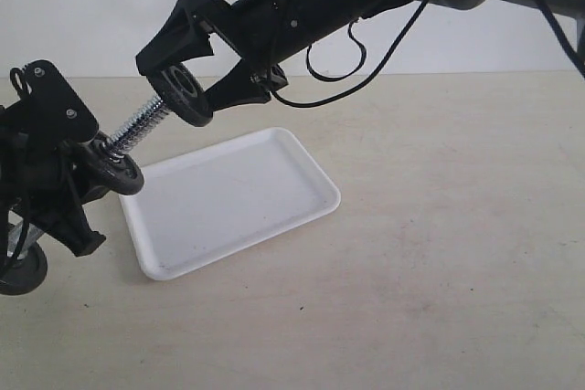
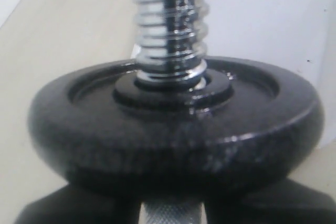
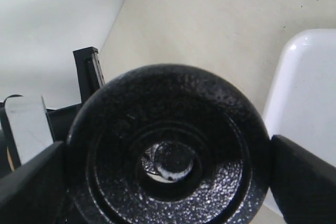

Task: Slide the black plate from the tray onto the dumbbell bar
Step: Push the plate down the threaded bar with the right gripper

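While the right claw (image 1: 186,81) clamps the black plate (image 1: 189,100) by its rim, the hole between its jaws meets the threaded tip of the dumbbell bar (image 1: 139,125), which the left claw (image 1: 80,175) grips. Threading seems under way; next, push squarely along the bar.

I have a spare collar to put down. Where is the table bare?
Bare: inside the tray, and the table right of it and toward the camera. Crowded at left: the left gripper holds the dumbbell bar, the right gripper holds the black plate at its end.
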